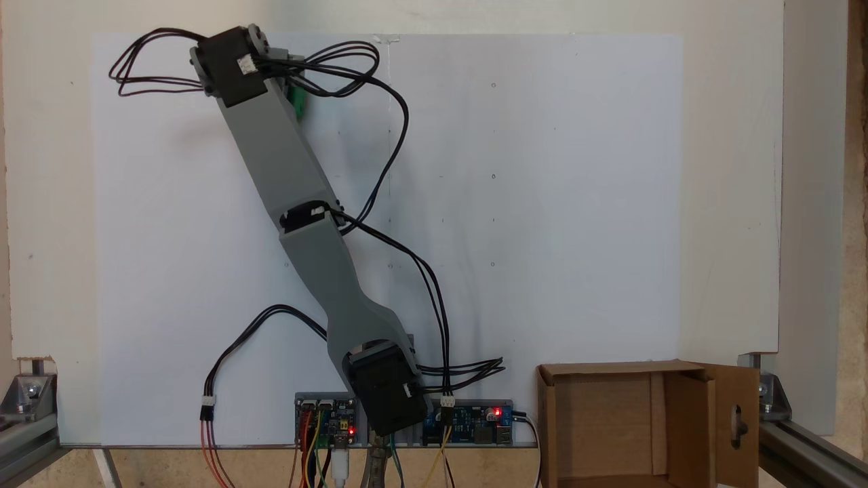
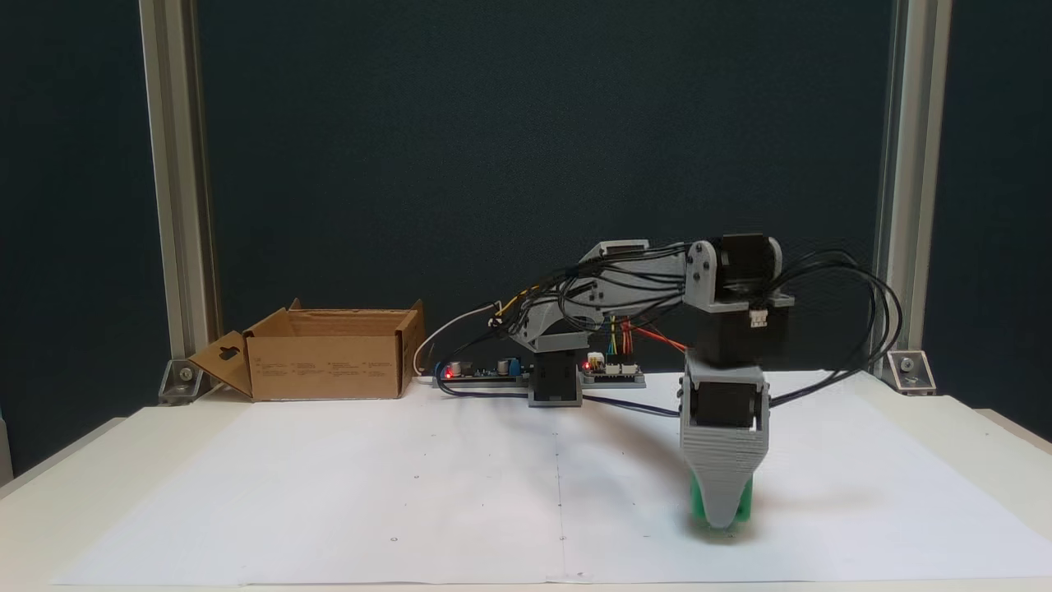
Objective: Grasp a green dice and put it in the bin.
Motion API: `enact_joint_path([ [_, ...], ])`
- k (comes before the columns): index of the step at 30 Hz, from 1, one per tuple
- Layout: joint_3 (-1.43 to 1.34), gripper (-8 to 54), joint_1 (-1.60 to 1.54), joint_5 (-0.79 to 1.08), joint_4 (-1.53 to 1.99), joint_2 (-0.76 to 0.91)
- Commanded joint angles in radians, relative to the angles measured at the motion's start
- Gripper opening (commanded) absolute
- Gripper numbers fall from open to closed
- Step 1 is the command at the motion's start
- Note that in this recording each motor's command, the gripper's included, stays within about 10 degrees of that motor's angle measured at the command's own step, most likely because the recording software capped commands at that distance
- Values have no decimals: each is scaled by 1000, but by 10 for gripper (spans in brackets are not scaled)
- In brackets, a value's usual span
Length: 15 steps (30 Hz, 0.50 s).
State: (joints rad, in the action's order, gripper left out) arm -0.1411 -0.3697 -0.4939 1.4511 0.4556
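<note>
Nearest the camera in one fixed view, the gripper [image 2: 723, 514] points straight down at the white paper sheet [image 2: 411, 493], right of centre. Its grey jaw faces the lens and covers the other, so I cannot tell how far the fingers are spread. Green of the green dice [image 2: 697, 503] shows at both edges of that jaw, at the paper. Far left, the bin [image 2: 329, 362] stands open-topped beside the circuit boards [image 2: 612, 374].

From above, in a fixed view, the bin [image 1: 549, 420] sits at lower right. The arm [image 1: 298, 224] reaches to the upper left, green [image 1: 297, 102] peeking beside its wrist.
</note>
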Motion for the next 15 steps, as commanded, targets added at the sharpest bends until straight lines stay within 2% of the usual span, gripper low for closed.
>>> enact_joint_path([
  [1, 80, 116, 8, -72, 133, 81],
  [6, 115, 116, 11, -72, 194, 209],
  [7, 114, 116, 11, -72, 196, 324],
  [8, 107, 116, 11, -72, 196, 360],
  [15, -167, 116, 94, -52, 198, 603],
])
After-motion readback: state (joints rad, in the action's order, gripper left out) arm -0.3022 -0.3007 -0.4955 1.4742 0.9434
